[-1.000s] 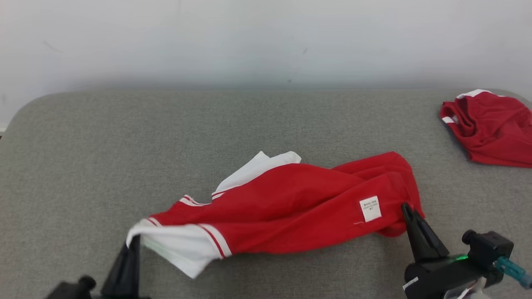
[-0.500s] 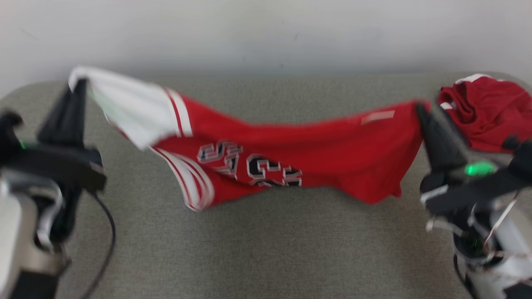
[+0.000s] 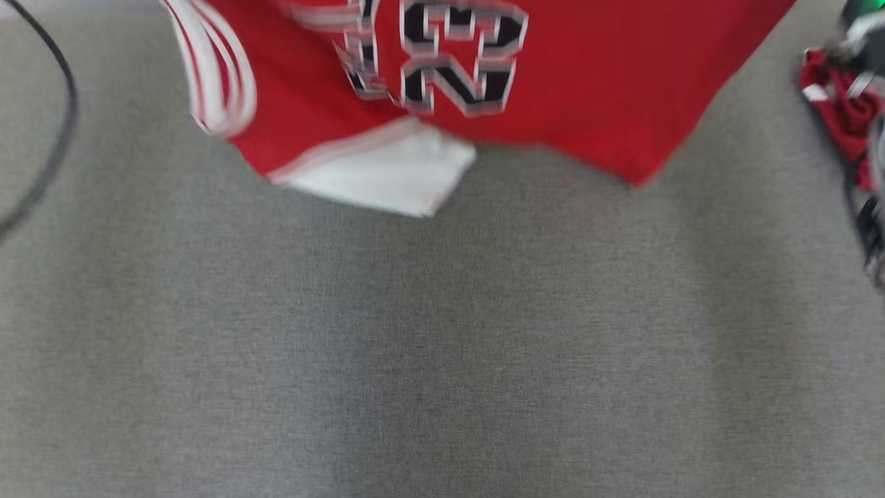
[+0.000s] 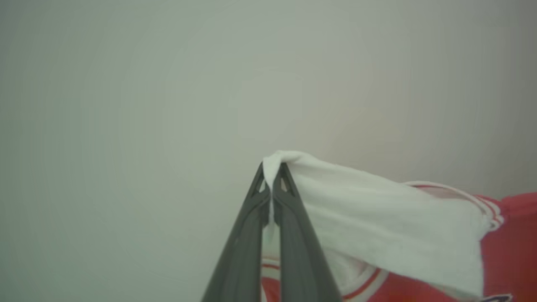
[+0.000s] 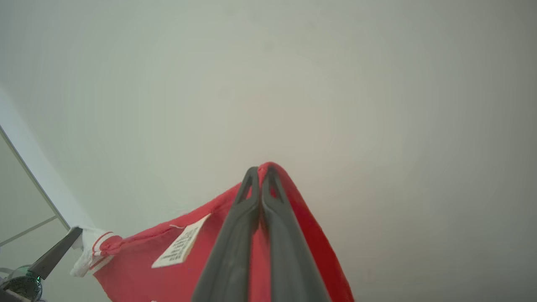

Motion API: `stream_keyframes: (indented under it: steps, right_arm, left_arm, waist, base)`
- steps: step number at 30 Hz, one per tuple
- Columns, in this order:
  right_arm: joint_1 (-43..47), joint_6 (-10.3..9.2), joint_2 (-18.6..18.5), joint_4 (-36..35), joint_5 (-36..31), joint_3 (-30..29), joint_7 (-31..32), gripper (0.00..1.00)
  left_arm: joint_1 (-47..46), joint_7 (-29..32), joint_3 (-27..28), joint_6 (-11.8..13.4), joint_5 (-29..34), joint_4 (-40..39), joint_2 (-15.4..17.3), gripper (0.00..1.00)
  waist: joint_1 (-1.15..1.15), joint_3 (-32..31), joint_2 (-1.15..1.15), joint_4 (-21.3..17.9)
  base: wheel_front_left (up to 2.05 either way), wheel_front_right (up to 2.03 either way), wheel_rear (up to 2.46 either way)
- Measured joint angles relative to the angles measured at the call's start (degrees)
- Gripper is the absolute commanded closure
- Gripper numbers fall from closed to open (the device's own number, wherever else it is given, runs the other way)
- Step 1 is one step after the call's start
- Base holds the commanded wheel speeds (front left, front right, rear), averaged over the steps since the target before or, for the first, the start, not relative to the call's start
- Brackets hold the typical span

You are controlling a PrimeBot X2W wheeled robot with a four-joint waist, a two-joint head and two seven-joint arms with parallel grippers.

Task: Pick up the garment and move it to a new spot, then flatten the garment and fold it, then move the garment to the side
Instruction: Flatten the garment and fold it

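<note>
Pincers, mine: left pincer (image 4: 272,174) clamped on garment (image 4: 377,226) white end, right pincer (image 5: 260,173) clamped on red corner; I'd lower evenly, taut.

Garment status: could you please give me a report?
Left gripper shut on garment, white corner; right gripper shut on red corner. Hangs above grey surface. Second red garment at right.

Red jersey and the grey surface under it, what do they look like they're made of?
The red jersey: probably a thin, smooth synthetic knit. It hangs limp and drapes in soft folds, though blur hides the weave. The grey surface: looks like matte woven upholstery cloth, with a fine heathered fleck and no shine.
</note>
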Motion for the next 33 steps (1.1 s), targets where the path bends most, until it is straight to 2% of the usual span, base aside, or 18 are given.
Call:
stream_keyframes:
  steps: [7, 16, 23, 33]
  right_arm:
    - [-17.0, 0.0, 0.7, 8.8, -2.2, 0.0, 1.8, 1.0]
    - [-32.4, 0.0, 3.7, 20.2, -5.5, 2.5, 2.4, 1.0]
    - [-37.1, 0.0, 3.6, 25.2, -6.1, 5.4, 0.8, 1.0]
    - [-34.4, 0.0, -0.1, 25.5, -3.4, 10.9, 0.4, 1.0]
  left_arm:
    - [-18.7, -1.8, -4.1, 0.0, -1.0, 9.4, 0.3, 1.0]
    - [-34.5, -5.8, -10.0, 0.0, -2.1, 20.2, 0.7, 1.0]
    - [-37.1, -9.4, -14.9, 0.0, -4.7, 25.0, 0.2, 1.0]
    - [-37.0, -12.6, -23.1, 0.0, -10.3, 25.5, 0.2, 1.0]
  waist:
    - [0.0, 6.4, 0.0, 0.2]
    - [0.0, 12.0, 0.01, -0.4]
    - [-0.01, 13.0, 0.01, -1.4]
    - [-0.02, 12.2, 0.0, -0.9]
  base:
    - [0.0, 0.0, 0.0]
    - [0.0, 0.0, 0.0]
    - [0.0, 0.0, 0.0]
    - [0.0, 0.0, 0.0]
